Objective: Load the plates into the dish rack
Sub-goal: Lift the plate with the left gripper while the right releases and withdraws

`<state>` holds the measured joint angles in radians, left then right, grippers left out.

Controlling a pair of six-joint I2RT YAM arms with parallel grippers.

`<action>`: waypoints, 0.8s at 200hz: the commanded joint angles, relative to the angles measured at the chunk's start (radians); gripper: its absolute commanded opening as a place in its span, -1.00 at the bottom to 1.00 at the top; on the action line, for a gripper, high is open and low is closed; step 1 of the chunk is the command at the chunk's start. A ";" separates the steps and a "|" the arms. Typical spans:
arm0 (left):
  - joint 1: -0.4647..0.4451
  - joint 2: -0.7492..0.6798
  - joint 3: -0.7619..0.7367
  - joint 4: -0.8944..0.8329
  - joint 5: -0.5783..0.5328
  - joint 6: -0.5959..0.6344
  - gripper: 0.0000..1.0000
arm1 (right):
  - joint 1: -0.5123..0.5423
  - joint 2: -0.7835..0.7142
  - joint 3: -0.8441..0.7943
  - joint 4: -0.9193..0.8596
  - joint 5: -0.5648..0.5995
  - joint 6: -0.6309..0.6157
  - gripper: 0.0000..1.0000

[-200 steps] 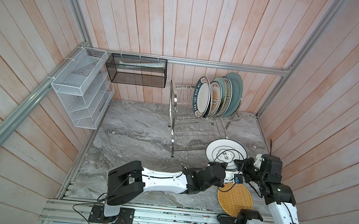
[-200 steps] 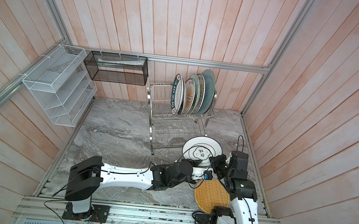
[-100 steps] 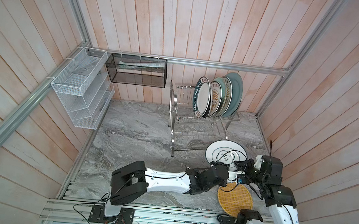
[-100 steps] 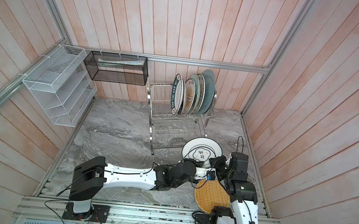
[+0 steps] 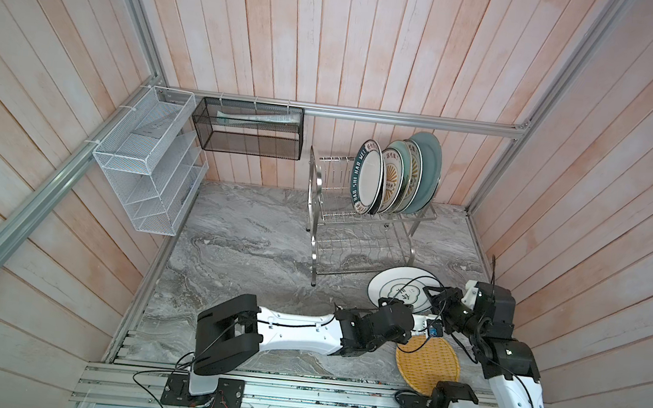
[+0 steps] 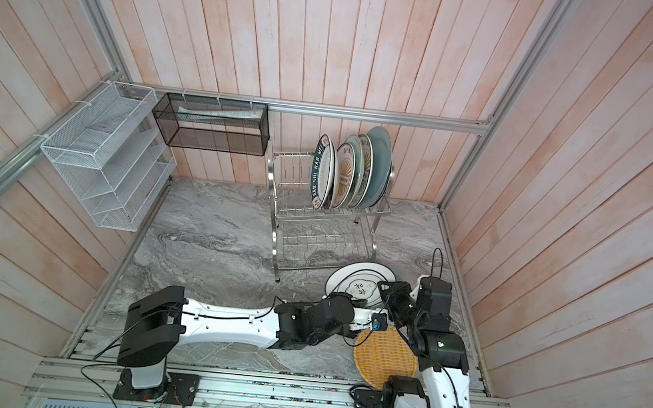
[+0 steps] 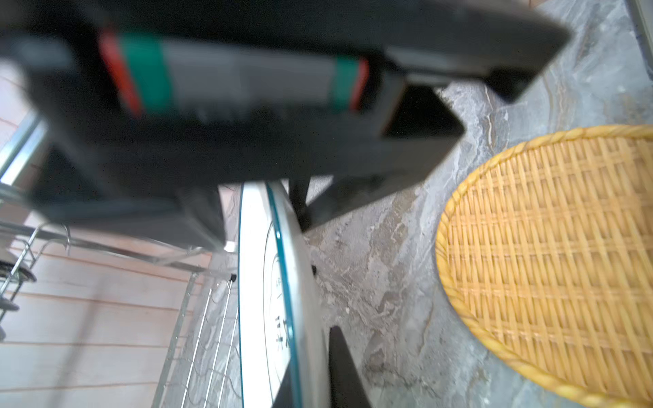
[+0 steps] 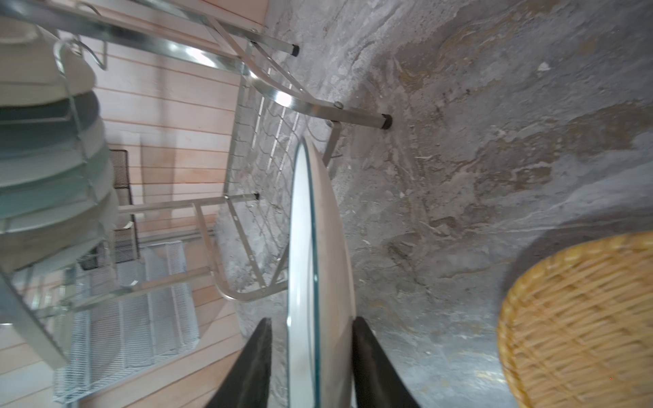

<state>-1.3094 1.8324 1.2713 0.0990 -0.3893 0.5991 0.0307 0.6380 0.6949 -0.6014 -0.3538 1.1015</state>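
The left arm point(image 5: 293, 331) and right arm point(image 5: 519, 407) wear white shells on their long links, with black joints, wrists and bases. Thin black cables loop alongside. The right hand point(image 8: 312, 319) has tapered black fingers point(image 8: 254, 367) and green-and-red bands point(image 7: 148, 74) on its housing.

Rack plate point(image 5: 367, 176) rim: dark capitals, seemingly "HAO SHI" and "MEI".
White plate point(image 5: 399, 284) centre: dark characters, unreadable.

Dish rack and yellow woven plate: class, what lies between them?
The white lettered plate lies there, as both top views show.
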 commanded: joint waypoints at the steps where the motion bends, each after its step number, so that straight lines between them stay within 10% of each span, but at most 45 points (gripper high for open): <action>1: -0.001 -0.116 -0.070 0.015 0.051 -0.099 -1.00 | 0.005 0.008 0.022 0.075 -0.002 -0.017 0.10; 89: -0.021 -0.504 -0.290 -0.095 0.239 -0.353 -1.00 | 0.005 0.124 0.116 0.213 0.013 -0.208 0.95; 160: -0.019 -0.813 -0.180 0.028 0.211 -0.475 -1.00 | 0.005 0.071 0.060 0.269 0.028 -0.334 0.96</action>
<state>-1.3262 1.0504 1.0039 -0.0223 -0.1501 0.1814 0.0315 0.7517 0.7876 -0.3901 -0.3264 0.8249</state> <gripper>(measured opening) 0.111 0.977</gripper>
